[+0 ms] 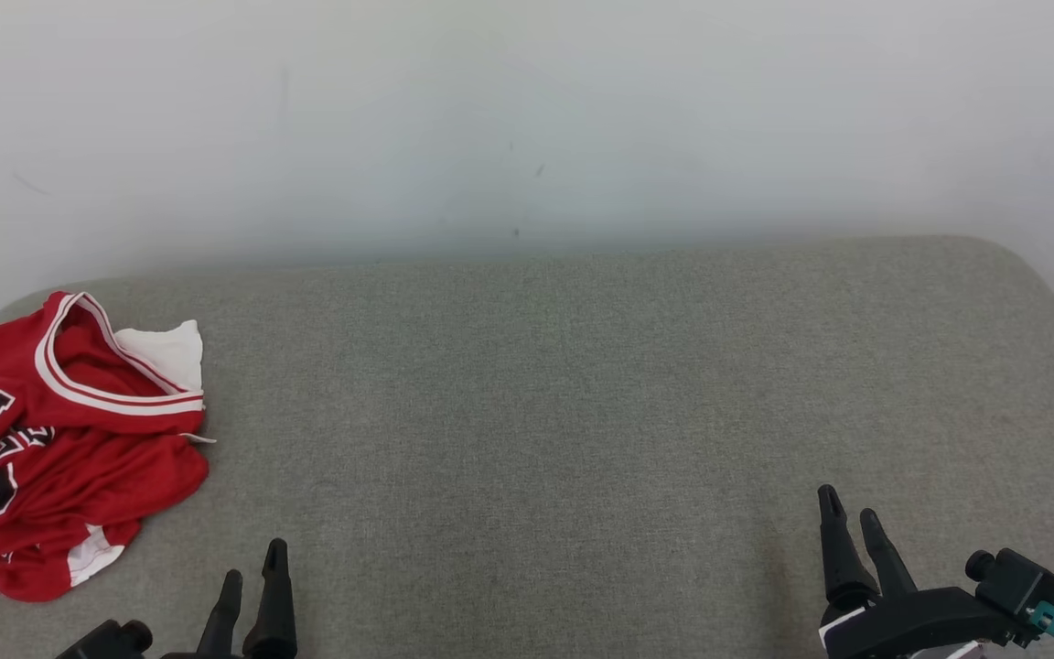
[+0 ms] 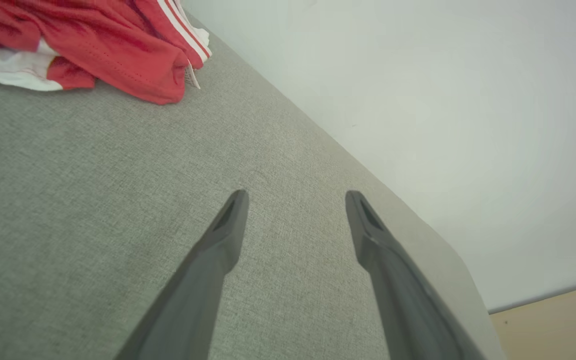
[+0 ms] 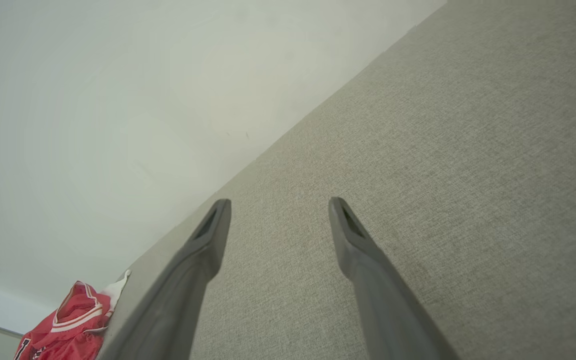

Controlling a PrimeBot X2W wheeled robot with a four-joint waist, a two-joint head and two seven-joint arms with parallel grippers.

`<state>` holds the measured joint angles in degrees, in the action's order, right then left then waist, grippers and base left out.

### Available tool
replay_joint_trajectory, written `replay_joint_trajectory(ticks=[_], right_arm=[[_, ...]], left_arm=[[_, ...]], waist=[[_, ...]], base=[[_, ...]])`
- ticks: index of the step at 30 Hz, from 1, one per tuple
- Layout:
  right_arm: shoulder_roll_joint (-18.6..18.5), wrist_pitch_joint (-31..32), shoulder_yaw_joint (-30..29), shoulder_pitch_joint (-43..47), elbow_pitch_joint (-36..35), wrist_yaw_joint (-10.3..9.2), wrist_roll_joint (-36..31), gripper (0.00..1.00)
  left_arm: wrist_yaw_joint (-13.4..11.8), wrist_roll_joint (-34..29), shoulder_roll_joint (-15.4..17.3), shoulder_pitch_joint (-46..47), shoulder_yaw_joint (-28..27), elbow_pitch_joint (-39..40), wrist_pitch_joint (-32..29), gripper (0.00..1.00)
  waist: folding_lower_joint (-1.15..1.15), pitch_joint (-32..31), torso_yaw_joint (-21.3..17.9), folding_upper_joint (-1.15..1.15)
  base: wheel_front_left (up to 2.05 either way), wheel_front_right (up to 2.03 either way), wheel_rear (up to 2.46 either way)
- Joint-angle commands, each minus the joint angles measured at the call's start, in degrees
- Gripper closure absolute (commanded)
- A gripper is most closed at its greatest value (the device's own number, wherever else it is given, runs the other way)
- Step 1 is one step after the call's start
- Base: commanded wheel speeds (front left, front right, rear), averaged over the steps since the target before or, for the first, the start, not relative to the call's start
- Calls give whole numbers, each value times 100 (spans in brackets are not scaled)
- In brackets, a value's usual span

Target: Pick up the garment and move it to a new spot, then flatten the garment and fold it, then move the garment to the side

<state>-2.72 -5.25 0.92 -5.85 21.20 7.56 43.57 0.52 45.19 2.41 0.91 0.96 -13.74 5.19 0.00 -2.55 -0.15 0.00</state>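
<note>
1. Garment [image 1: 60, 439]: red jersey with white trim and black lettering, crumpled in a heap at far left of grey padded surface [image 1: 582, 384]; partly cut off by left edge of head view; not flattened, not folded
2. Left gripper [image 1: 255, 563]: low left in head view; fingers spread wide apart, nothing between them; over bare fabric just right of heap's near edge, not touching it
3. Right gripper [image 1: 849, 506]: low right in head view; fingers also apart and empty; well apart from garment, about half the width of surface between
4. Key relation: garment to left of and slightly ahead of left gripper; in left wrist view, up in top-left corner, off the fingers' line; left arm clearly the nearer one
5. Long axis of heap: roughly near-to-far; striped collar opening toward wall [image 1: 527, 110], white-edged hem toward robot; true extent hard to tell, bunched and cropped
6. Stage, as judged: very start; pick-up not yet begun
7. Next move, as judged: left gripper leftward and down onto nearest red fold; bare middle of surface a likely new spot; risk of pinching a single layer and dragging heap rather than lifting it
</note>
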Motion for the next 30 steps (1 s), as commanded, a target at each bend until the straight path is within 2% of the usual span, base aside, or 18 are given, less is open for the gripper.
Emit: replay_joint_trajectory(ticks=[1, 30], right_arm=[[-15, -62, 34, -102, -30, -6, -185, 0], [-19, -500, 335, -149, 393, -9, -1692, 0]], left_arm=[[-21, -212, 33, 28, 20, 63, 67, 0], [-146, -2129, 46, -84, 139, 66, 515, 0]], waist=[[0, -11, -1, 0], [0, -166, 10, 0]], base=[[0, 0, 0], [0, 0, 0]])
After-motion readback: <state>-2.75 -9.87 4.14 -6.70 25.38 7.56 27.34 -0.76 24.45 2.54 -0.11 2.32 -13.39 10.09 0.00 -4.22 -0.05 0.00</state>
